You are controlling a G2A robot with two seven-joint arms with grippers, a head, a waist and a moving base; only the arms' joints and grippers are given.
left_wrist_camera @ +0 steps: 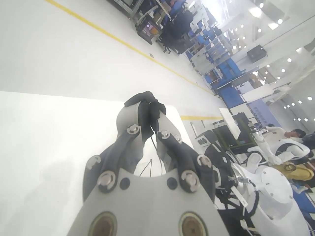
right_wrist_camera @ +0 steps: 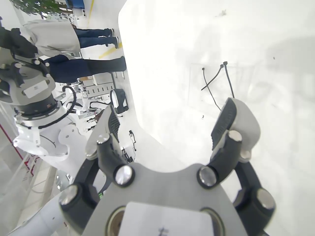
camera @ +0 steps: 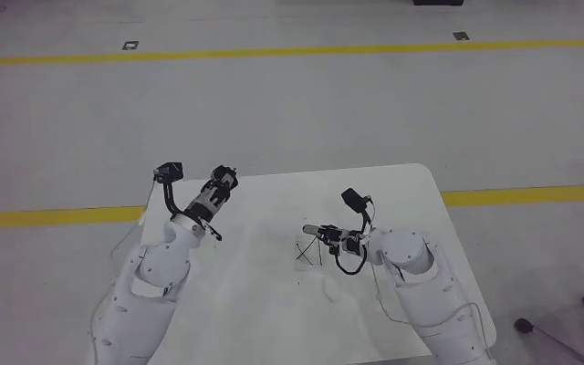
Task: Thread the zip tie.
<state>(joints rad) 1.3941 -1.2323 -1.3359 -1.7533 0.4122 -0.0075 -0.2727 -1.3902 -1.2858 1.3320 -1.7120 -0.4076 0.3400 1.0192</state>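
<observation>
Now: R claw (right_wrist_camera: 169, 110) spread wide, near three black zip ties (right_wrist_camera: 208, 82) lying crossed mid-counter (camera: 401, 192). L claw (left_wrist_camera: 147, 105) pressed together by the far left corner, well apart from them.

A white table (camera: 274, 301) with rounded corners stands on a pale grey floor (camera: 292, 109). One yellow line (camera: 274, 53) crosses the floor far off, and a second yellow line (camera: 64, 217) runs out on both sides from behind the table. Two small dark floor plates (camera: 130, 45) lie just beyond the far line, one to the left and one to the right. A black stand foot (camera: 525, 325) sits on the floor near the table's right edge. A leafy potted plant (right_wrist_camera: 32, 3) stands off in the room behind.
</observation>
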